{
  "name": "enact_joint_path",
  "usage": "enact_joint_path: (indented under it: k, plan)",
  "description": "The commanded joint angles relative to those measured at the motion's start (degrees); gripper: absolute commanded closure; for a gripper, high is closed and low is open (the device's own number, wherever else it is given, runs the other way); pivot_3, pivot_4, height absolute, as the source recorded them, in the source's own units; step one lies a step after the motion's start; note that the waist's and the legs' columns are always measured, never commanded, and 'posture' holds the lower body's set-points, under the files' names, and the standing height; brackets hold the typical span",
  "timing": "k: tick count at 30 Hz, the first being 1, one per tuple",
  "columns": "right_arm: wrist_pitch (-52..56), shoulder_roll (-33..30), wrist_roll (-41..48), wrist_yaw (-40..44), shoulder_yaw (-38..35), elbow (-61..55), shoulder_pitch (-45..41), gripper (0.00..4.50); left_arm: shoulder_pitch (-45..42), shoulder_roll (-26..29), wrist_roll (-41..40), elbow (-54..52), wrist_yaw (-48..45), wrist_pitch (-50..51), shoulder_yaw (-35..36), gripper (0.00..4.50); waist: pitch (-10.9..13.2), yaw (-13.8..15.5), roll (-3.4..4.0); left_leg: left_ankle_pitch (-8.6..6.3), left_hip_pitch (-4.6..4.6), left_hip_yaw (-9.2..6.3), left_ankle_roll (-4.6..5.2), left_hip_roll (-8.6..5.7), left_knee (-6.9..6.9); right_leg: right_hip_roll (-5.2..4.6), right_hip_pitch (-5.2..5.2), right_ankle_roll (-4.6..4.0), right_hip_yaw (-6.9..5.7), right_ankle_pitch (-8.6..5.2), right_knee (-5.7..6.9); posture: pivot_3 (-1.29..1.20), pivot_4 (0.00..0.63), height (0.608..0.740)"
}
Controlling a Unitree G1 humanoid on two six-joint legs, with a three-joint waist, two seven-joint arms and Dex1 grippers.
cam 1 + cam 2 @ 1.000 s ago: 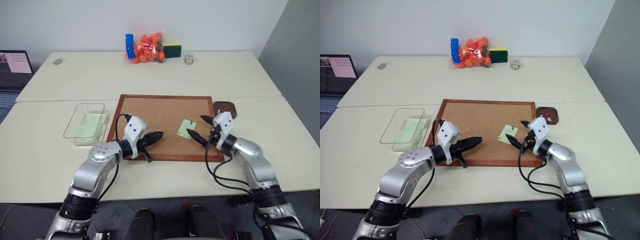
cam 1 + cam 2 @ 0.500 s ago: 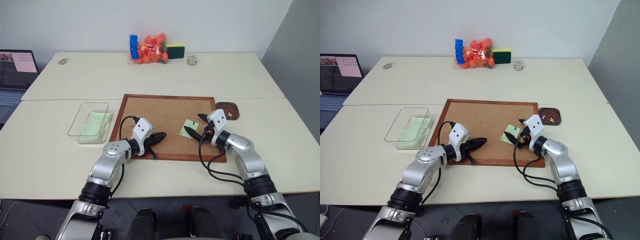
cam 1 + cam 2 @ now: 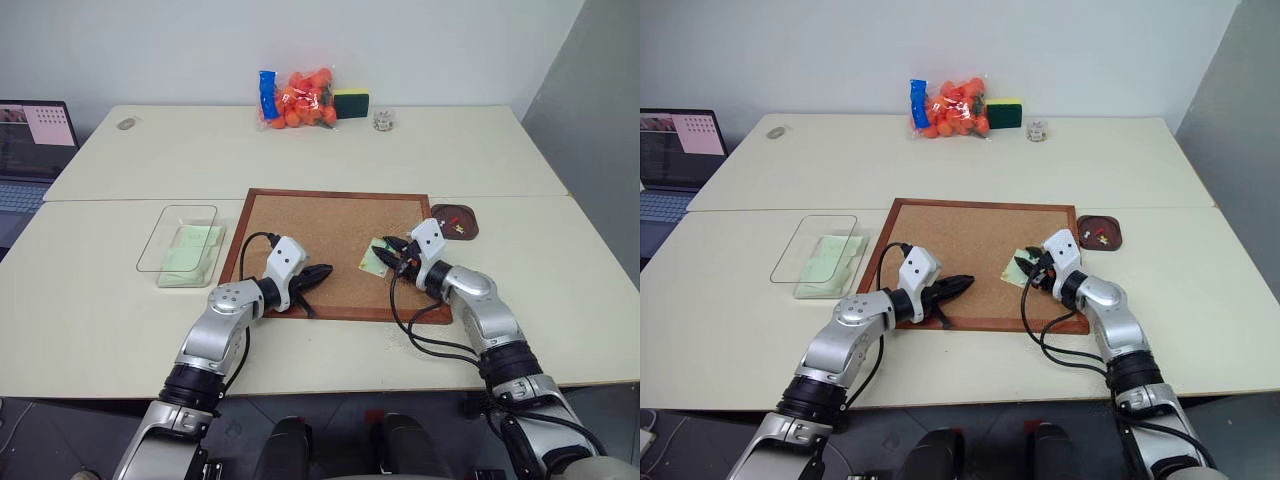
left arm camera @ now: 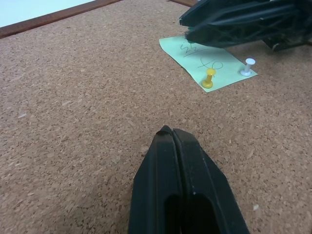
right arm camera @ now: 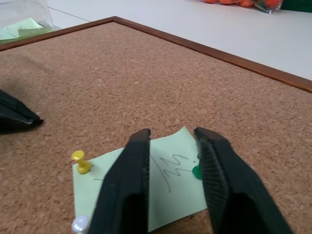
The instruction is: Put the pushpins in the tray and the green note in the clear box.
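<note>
The green note [image 5: 168, 178] lies on the corkboard [image 3: 320, 225], pinned by a yellow pushpin [image 5: 81, 162], a white one [image 5: 79, 224] and a green one [image 5: 197, 170]. My right gripper [image 5: 173, 134] reaches over the note with its fingers a narrow gap apart. The green pin sits just inside one finger, and nothing is clamped. My left gripper [image 4: 170, 131] is shut and empty, low over the cork near the board's front edge. The tray [image 3: 470, 232] holds a few pins right of the board. The clear box [image 3: 150, 250] stands to the left with pale-green slips inside.
A bag of orange items [image 3: 297, 98], a green-and-yellow sponge [image 3: 350, 101] and a small glass jar [image 3: 382, 120] stand at the table's far side. A laptop [image 3: 30, 135] is at the far left.
My right gripper has reached further over the note and its fingers have drawn much closer together. The left gripper stays shut and has sunk slightly toward the board.
</note>
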Motion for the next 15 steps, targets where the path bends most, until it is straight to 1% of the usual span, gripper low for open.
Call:
enact_joint_path:
  k: [1,3,7,9,10,14,15]
  plan:
    - [-1.0,0.4,0.4,-0.4,-1.5,0.7,-1.0,4.07,1.2,-0.8,0.7,0.2,0.0,0.9,-1.3,4.5,0.0,0.0,0.0,0.0,0.0,0.0,0.0,0.0,0.0,0.0,0.0,0.0,0.0,0.0,0.0,0.0,0.15,0.74]
    - [-1.3,0.6,0.8,-0.1,-1.9,0.3,-0.8,4.43,1.3,-0.9,0.9,0.2,0.1,0.8,-1.2,4.5,0.0,0.0,0.0,0.0,0.0,0.01,0.0,0.0,0.0,0.0,0.0,0.0,0.01,0.0,0.0,0.0,0.15,0.74]
    - [-1.9,0.3,0.9,0.6,-2.3,-1.2,-0.2,4.43,1.4,-1.0,1.1,0.0,0.3,0.5,-0.7,4.5,0.0,0.0,0.0,0.0,0.0,0.01,0.0,0.01,-0.01,0.0,0.0,-0.02,0.01,0.01,0.0,0.0,0.15,0.74]
    - [-2.0,0.0,0.6,0.5,-2.3,-1.1,-0.1,4.07,1.3,-1.1,1.2,0.2,0.3,0.4,-0.6,4.5,0.0,0.0,0.0,0.0,0.0,0.01,0.0,0.0,-0.01,-0.01,-0.01,-0.01,0.01,0.01,-0.01,0.0,0.15,0.74]
    - [-2.4,-0.1,0.1,0.4,-2.1,-0.9,-0.1,4.01,1.3,-1.2,1.2,0.3,0.3,0.3,-0.6,4.5,0.0,0.0,0.0,0.0,-0.01,0.02,0.0,0.0,-0.01,-0.01,-0.01,-0.01,0.02,0.0,-0.01,0.0,0.15,0.74]
    - [-2.7,-0.2,-0.6,0.4,-1.5,-0.4,-0.1,3.24,1.2,-1.4,1.5,0.7,0.3,-0.2,-0.6,4.5,0.0,0.0,0.0,0.0,-0.01,0.02,0.0,0.0,-0.01,-0.01,-0.01,0.0,0.01,0.0,-0.01,0.0,0.15,0.74]
    - [-2.5,-0.1,-0.6,0.5,-1.5,-0.4,-0.1,3.24,1.1,-1.4,1.6,0.7,0.3,-0.2,-0.6,4.5,0.0,0.0,0.0,0.0,-0.01,0.01,0.0,0.0,-0.01,-0.01,-0.01,0.0,0.01,0.0,-0.01,0.0,0.15,0.74]
